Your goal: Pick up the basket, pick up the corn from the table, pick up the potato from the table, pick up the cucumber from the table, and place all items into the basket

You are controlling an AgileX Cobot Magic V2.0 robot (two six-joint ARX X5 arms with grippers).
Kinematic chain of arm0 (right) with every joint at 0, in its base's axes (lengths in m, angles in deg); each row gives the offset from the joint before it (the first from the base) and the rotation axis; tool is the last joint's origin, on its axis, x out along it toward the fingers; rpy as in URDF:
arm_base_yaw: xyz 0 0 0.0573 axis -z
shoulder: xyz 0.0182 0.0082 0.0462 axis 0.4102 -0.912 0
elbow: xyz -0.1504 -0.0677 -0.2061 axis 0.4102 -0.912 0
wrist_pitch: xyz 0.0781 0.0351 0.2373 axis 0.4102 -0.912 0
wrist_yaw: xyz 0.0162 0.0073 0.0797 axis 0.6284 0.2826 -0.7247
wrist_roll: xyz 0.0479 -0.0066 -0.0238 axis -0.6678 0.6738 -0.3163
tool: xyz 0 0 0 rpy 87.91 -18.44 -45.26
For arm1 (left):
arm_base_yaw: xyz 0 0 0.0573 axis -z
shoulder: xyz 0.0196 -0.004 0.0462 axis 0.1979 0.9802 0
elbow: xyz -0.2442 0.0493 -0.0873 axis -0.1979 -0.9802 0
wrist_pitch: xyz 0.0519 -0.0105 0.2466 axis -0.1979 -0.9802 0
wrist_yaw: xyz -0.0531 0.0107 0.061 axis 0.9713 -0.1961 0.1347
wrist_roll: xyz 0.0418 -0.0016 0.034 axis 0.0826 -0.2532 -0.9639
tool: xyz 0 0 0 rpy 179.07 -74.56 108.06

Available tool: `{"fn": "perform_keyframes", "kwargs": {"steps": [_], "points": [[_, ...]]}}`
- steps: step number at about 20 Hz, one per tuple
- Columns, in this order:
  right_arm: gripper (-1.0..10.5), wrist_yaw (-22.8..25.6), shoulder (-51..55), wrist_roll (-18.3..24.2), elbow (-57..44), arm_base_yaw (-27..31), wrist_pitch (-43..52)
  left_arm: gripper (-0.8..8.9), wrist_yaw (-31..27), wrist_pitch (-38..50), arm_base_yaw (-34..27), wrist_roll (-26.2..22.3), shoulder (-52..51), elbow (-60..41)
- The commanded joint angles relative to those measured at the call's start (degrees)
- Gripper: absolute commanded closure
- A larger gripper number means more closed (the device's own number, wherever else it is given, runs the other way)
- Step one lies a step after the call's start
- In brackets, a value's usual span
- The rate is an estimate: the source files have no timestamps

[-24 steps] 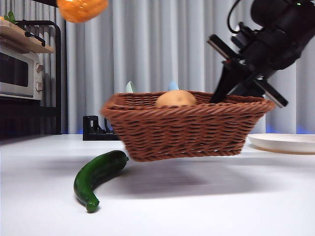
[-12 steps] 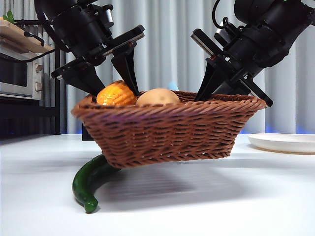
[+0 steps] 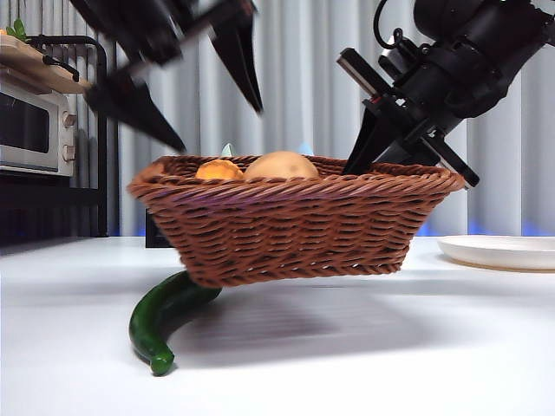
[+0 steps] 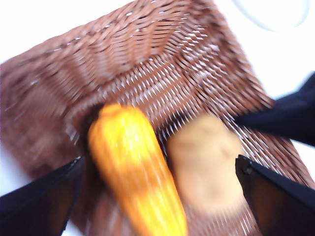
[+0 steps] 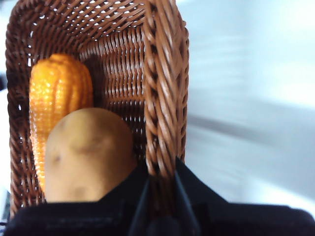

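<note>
The wide, shallow basket of dark brown woven wicker (image 3: 295, 221) hangs tilted just above the flat white table (image 3: 364, 355), its end toward 9 o'clock lower than the end toward 3 o'clock in the front view. Inside it lie the glossy orange-yellow plastic corn cob (image 5: 56, 98) and the smooth tan oval toy potato (image 5: 88, 155), side by side and touching; in the front view only their tops clear the braided rim, corn at about 10 o'clock of the potato. The glossy dark green curved toy cucumber (image 3: 165, 316) lies on the table at about 7 o'clock of the basket, its upper end tucked under the basket's low corner.

The right gripper (image 5: 160, 189) is clamped on the basket's braided rim at the 3 o'clock end, one jaw inside the wall and one outside. The left gripper (image 4: 162, 196) hangs above the basket at 11 o'clock in the front view, blurred, its black jaws spread wide and holding nothing.

A pale round plate (image 3: 503, 251) sits on the table at 3 o'clock; a silver microwave (image 3: 35, 130) stands at 9 o'clock. No readable writing shows.
</note>
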Motion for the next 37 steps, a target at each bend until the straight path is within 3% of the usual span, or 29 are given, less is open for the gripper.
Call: {"fn": "perform_keyframes", "kwargs": {"steps": [1, 6, 9, 11, 16, 22, 27, 28, 31, 37], "points": [[9.6, -2.2, 0.1, -0.8, 0.3, 3.4, 1.4, 2.79, -1.1, -5.7, 0.2, -4.0, -6.0, 0.2], [9.6, -4.0, 0.1, -1.2, 0.6, 11.1, 2.5, 2.81, -3.7, -17.8, 0.6, -5.6, -17.5, 0.1], [9.6, -4.8, 0.1, -1.2, 0.8, 13.6, 2.6, 2.81, -8.7, -20.8, 3.4, -4.5, -19.7, -3.1], [9.6, -5.6, 0.1, -1.1, 0.9, 14.8, 2.6, 2.81, -9.3, -18.2, 6.2, -1.9, -19.9, -8.7], [9.6, -5.6, 0.1, -1.1, 1.0, 15.3, 2.6, 2.81, -9.1, 0.3, 9.5, 6.6, -17.7, -25.5], [9.6, -5.6, 0.1, -1.2, 2.0, 15.3, 2.4, 2.81, -9.1, 12.8, 9.6, 6.4, -3.3, -26.6], [9.6, -5.6, 0.1, -1.2, 3.3, 15.3, 1.9, 2.94, -12.6, 16.0, 9.6, 5.0, 4.2, -26.6], [9.6, -5.6, 0.1, -1.2, 3.3, 15.3, 1.9, 3.82, -14.3, 16.1, 9.6, 4.6, 4.2, -26.6], [9.6, -5.6, 0.1, -1.2, 3.4, 15.3, 1.9, 8.3, -15.1, 16.3, 9.6, 1.2, 4.2, -26.6], [9.6, -5.6, 0.1, -1.2, 3.4, 15.3, 1.9, 8.22, -14.9, 16.2, 9.6, 0.3, 1.7, -26.6]]}}
